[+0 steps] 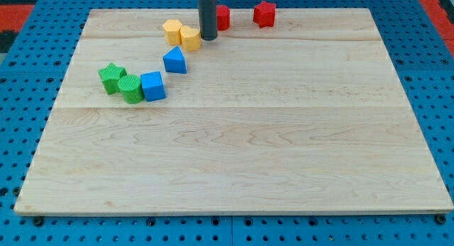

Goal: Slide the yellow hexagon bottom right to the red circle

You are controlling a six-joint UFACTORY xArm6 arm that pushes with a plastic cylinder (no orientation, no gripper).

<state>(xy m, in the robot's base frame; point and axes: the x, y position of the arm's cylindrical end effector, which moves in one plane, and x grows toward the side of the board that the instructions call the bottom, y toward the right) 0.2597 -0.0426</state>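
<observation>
A yellow hexagon (190, 37) sits near the view's top, left of centre, touching a second yellow block (172, 30) on its right. A red circle (223, 18) lies up and to the right of the hexagon, partly hidden behind my rod. My tip (208, 37) rests on the board just right of the second yellow block, close to or touching its right side, and just below-left of the red circle.
A red star (264, 13) sits at the top, right of the red circle. A blue triangle-like block (175, 61) lies below the yellow blocks. A blue cube (152, 86), a green cylinder (130, 88) and a green star (111, 77) cluster at the left. The wooden board (234, 147) lies on blue pegboard.
</observation>
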